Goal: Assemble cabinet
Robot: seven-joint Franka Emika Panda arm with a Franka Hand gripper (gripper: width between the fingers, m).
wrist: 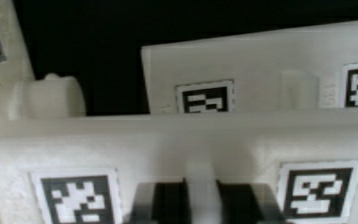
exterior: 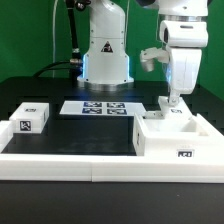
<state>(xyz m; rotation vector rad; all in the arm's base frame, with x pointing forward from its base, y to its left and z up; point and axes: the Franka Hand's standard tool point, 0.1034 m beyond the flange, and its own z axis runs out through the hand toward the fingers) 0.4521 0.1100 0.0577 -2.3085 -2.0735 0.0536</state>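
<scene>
The cabinet (exterior: pixel 160 140), a white box-shaped body with tags, stands at the exterior view's right, against the front rail. My gripper (exterior: pixel 172 101) reaches down onto its far side. In the wrist view my gripper (wrist: pixel 202 205) has its dark fingers (wrist: pixel 165 203) close together, with a narrow pale strip pinched between them. That strip belongs to a white tagged panel (wrist: pixel 194 150) lying flat. Behind it is another tagged cabinet wall (wrist: pixel 247 70). A small white tagged block (exterior: pixel 32 117) lies apart at the exterior view's left.
The marker board (exterior: pixel 98 107) lies flat in the middle of the dark table. A long low white border rail (exterior: pixel 80 162) runs along the front. The robot's base (exterior: pixel 105 55) stands at the back centre.
</scene>
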